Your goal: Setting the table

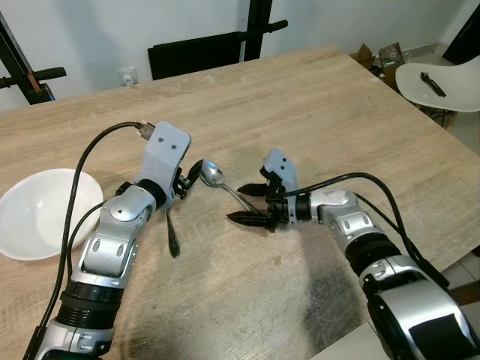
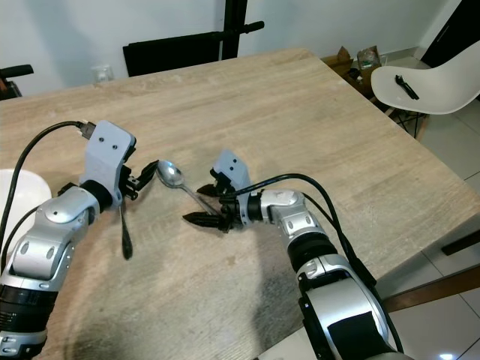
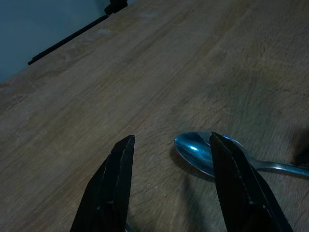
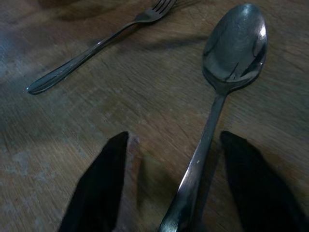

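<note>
The spoon [image 1: 215,177] lies flat on the table [image 1: 322,105], its handle between the open fingers of the right gripper [image 1: 252,204]. The left gripper [image 1: 189,174], also open, waits near the bowl end. The thin handle could slip out.

Both arms bent inward (low); left tool [image 3: 169,181], right tool [image 4: 178,186] spread apart.

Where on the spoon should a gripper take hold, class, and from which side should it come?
Grip the spoon on its thin straight handle, probably near mid-length, coming down from above with a finger either side. It lies flat on the table, bowl up. The right gripper, open, already straddles the handle; the wide, curved bowl would likely slip.
</note>
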Robot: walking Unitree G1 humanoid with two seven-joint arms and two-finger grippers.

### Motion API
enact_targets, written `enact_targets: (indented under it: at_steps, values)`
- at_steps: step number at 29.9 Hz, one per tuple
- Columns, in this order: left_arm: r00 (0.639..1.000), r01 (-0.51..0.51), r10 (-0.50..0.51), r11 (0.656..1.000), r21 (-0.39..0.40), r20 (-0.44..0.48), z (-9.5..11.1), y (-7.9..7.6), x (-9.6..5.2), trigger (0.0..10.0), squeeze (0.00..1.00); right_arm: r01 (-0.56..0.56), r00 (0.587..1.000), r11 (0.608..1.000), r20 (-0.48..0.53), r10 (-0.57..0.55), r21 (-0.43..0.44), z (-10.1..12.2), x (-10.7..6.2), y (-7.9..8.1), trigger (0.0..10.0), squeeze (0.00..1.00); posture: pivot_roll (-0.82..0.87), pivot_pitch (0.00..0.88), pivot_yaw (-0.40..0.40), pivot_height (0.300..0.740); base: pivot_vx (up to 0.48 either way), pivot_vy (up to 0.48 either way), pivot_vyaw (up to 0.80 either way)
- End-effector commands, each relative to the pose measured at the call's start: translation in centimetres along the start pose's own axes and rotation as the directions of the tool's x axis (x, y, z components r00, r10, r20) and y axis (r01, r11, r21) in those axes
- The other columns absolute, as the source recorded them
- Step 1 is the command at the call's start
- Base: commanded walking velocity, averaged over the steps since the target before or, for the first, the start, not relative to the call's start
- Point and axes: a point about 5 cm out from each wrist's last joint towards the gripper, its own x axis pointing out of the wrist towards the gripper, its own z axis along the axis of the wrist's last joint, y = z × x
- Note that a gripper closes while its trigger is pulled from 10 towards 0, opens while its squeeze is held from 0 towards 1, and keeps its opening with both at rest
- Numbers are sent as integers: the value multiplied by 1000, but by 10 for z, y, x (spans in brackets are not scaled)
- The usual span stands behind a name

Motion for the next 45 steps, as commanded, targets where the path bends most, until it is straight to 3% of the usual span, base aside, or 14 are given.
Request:
enact_targets:
  at_steps: [1,15,24,32,33,37,40,45]
  values:
    - [1000,15,-15,1000,-9,-13,-2,-3,-1,10000,0,-35,996,997,-77,40,65,-24,0,8,0,0,-15,111,1,740,0,0,0]
    - [1000,17,-18,1000,-15,-16,-3,-6,0,10000,0,-5,1000,997,8,4,74,-10,-1,1,0,0,-21,111,0,740,0,0,0]
    - [1000,17,-17,1000,-18,-16,-4,-6,0,10000,0,10,992,996,121,-22,94,8,-4,-5,0,0,-22,110,-1,740,0,0,0]
    - [999,-29,31,997,-67,19,4,3,0,10000,0,131,960,987,237,-149,90,28,-12,-16,0,0,-23,103,0,740,0,0,0]
    - [997,-53,59,991,-119,48,10,10,-2,10000,0,177,936,980,291,-195,88,37,-16,-19,10000,0,-24,102,2,740,0,0,0]
    - [990,-80,100,978,-192,98,22,23,-6,10000,0,178,897,981,397,-195,79,56,-25,-17,10000,0,-26,101,4,740,0,0,0]
    - [989,-84,106,978,-193,106,24,26,-7,10000,0,171,891,983,414,-184,69,60,-27,-14,10000,0,-29,98,7,740,0,0,0]
    - [998,-56,58,998,-40,37,12,18,-1,10000,0,153,913,988,378,-155,34,55,-20,-9,10000,0,-28,88,5,740,0,0,0]
